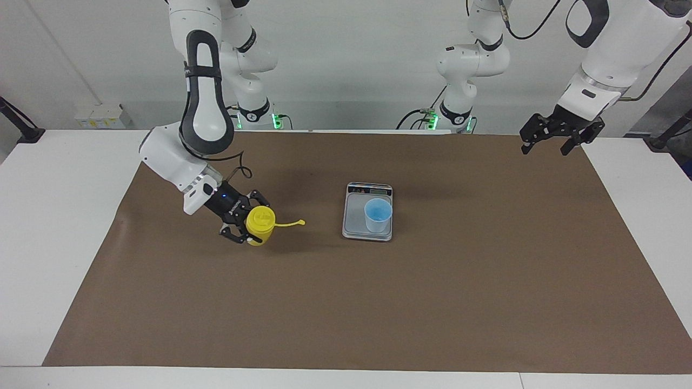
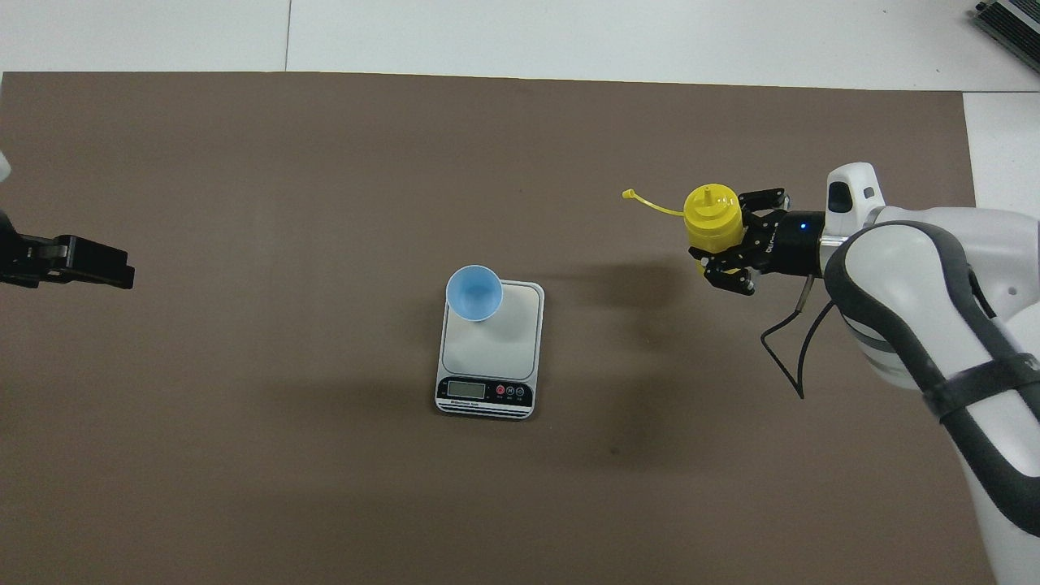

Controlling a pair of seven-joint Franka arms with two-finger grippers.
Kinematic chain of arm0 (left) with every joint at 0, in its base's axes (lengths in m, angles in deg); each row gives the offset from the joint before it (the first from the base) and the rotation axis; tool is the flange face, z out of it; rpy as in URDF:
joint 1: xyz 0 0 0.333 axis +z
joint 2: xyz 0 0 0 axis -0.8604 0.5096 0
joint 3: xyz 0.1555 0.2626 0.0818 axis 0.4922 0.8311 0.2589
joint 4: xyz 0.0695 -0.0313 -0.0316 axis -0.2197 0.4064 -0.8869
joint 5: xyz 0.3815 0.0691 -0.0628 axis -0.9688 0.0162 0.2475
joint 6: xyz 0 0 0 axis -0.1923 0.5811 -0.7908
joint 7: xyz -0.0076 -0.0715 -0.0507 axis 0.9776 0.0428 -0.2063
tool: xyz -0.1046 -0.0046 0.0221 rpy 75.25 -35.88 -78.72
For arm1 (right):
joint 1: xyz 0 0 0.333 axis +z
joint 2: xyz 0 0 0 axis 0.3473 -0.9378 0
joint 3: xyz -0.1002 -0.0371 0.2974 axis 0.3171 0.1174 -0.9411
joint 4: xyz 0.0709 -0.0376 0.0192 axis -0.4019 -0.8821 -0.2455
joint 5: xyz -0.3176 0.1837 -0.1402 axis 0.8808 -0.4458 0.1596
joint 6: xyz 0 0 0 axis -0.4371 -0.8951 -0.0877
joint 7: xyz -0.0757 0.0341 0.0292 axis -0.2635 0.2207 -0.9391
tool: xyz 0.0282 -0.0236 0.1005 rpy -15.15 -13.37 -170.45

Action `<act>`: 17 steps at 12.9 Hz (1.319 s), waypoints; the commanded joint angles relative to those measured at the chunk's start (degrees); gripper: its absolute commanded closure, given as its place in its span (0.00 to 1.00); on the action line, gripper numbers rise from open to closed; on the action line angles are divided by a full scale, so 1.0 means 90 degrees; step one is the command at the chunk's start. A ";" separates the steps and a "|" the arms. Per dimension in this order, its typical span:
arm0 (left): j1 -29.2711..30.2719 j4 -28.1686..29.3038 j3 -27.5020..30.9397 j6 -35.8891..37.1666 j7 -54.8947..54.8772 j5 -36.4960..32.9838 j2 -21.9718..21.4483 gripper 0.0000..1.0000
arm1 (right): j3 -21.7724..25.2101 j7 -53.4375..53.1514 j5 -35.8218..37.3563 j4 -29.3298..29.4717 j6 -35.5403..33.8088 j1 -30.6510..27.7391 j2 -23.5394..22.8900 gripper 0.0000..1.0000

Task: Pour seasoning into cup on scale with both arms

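Holding: my right tool [image 1: 247, 220] is pinched on the body of the yellow seasoning bottle [image 1: 261, 223], one finger on each side.
Bottle attitude: its long axis is close to upright, nozzle up. Its base hangs clear above the brown mat [image 1: 432, 302].
Cap: it is off the nozzle and sticks out on its thin tether [image 1: 291, 222] toward the scale [image 1: 355, 212].
Clock: twelve o'clock points away from me across the worktop [image 1: 54, 216].
Key relation: from the bottle, the blue cup [image 1: 378, 214] lies at about eight o'clock, well apart, with bare mat between them.
Cup: it stands upright on the scale's eleven o'clock corner, mouth open and unobstructed.
Scale: its long axis runs twelve to six, with the dark display strip on the six o'clock edge, nearest me.
Left tool: my left tool [image 1: 562, 141] waits raised over the mat's nine o'clock end, fingers spread and holding nothing.
Nearer arm: my right tool is nearer to the cup than my left.
Next move, as I judge it: lower the bottle onto the mat about where it is, then let go of it.
Writing: the scale has a display and round buttons, but its print is too small to read. I can read no label on the bottle or the cup.
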 commanded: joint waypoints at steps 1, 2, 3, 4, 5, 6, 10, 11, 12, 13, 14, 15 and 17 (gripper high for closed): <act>0.0099 0.0190 -0.0047 -0.0019 -0.0085 -0.0052 -0.0177 0.00 | -0.0045 0.0569 -0.0930 -0.0254 0.0039 0.0001 0.0072 1.00; 0.0099 0.0181 -0.0047 -0.0019 -0.0095 -0.0052 -0.0177 0.00 | -0.0045 0.0901 -0.1447 -0.0254 0.0020 -0.0018 -0.0006 1.00; 0.0099 0.0180 -0.0047 -0.0019 -0.0095 -0.0052 -0.0177 0.00 | -0.0036 0.1165 -0.1685 -0.0264 -0.0048 -0.0057 -0.0045 1.00; 0.0099 0.0180 -0.0047 -0.0019 -0.0085 -0.0052 -0.0177 0.00 | -0.0045 0.1438 -0.1822 -0.0341 -0.0117 -0.0086 -0.0103 0.90; 0.0099 0.0190 -0.0047 -0.0019 -0.0095 -0.0052 -0.0177 0.00 | -0.0036 0.1509 -0.1978 -0.0390 -0.0117 -0.0077 -0.0094 0.75; 0.0099 0.0181 -0.0047 -0.0019 -0.0085 -0.0052 -0.0177 0.00 | -0.0036 0.1519 -0.2048 -0.0410 -0.0108 -0.0077 -0.0085 0.54; 0.0099 0.0180 -0.0047 -0.0019 -0.0095 -0.0052 -0.0177 0.00 | -0.0036 0.1529 -0.2058 -0.0410 -0.0127 -0.0087 -0.0085 0.00; 0.0099 0.0180 -0.0047 -0.0019 -0.0085 -0.0052 -0.0177 0.00 | -0.0026 0.1529 -0.2058 -0.0410 -0.0146 -0.0096 -0.0075 0.00; 0.0099 0.0190 -0.0047 -0.0019 -0.0085 -0.0052 -0.0177 0.00 | -0.0026 0.1539 -0.2058 -0.0430 -0.0156 -0.0096 -0.0055 0.00; 0.0099 0.0181 -0.0047 -0.0019 -0.0095 -0.0052 -0.0177 0.00 | -0.0026 0.1539 -0.2058 -0.0478 -0.0156 -0.0096 -0.0026 0.00; 0.0099 0.0190 -0.0047 -0.0019 -0.0095 -0.0052 -0.0177 0.00 | -0.0016 0.1539 -0.2058 -0.0537 -0.0147 -0.0096 0.0022 0.00; 0.0099 0.0181 -0.0047 -0.0019 -0.0095 -0.0052 -0.0177 0.00 | -0.0016 0.1539 -0.2039 -0.0595 -0.0147 -0.0096 0.0091 0.00; 0.0099 0.0180 -0.0047 -0.0019 -0.0085 -0.0052 -0.0177 0.00 | 0.0003 0.1539 -0.1932 -0.0723 -0.0137 -0.0164 0.0218 0.00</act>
